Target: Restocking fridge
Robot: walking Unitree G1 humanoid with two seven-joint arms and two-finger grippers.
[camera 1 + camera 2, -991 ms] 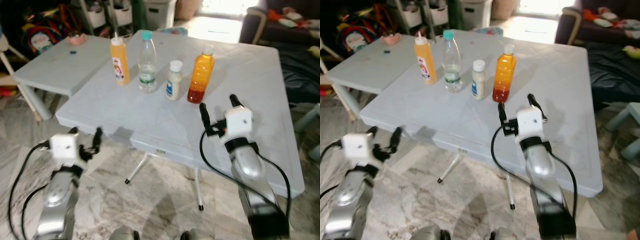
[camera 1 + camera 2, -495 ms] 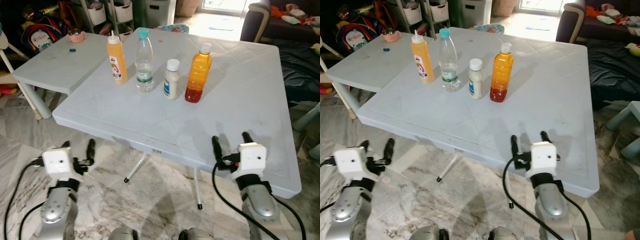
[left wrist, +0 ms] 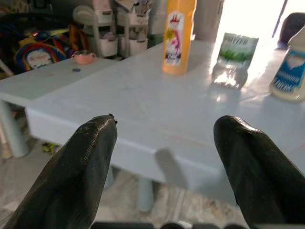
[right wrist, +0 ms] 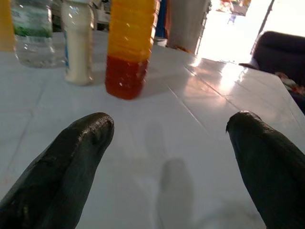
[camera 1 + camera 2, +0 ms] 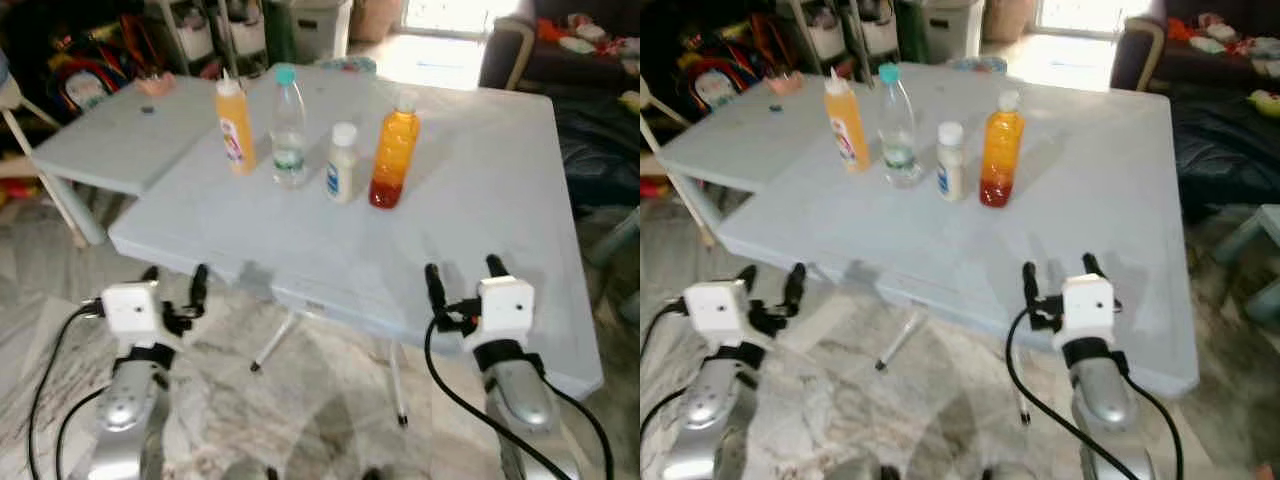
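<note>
Orange juice bottle (image 5: 393, 148) upright on table (image 5: 480, 190), cap up; both claws (image 5: 462, 284) (image 5: 172, 286) spread wide, empty.

Four bottles (image 5: 945, 135) on a pale table (image 5: 1080, 190), two open-fingered grippers below.

Four upright bottles in a row on the table (image 5: 480, 190): yellow squeeze bottle (image 5: 235, 125), water bottle (image 5: 289, 125), small white bottle (image 5: 342, 162), orange juice bottle (image 5: 393, 148)

This is a room in a home. A dark sofa (image 5: 580, 50) stands behind the white plastic tabletop (image 5: 480, 190). Storage shelves (image 5: 215, 30) with toys and a marble floor (image 5: 330, 400) show it.
</note>
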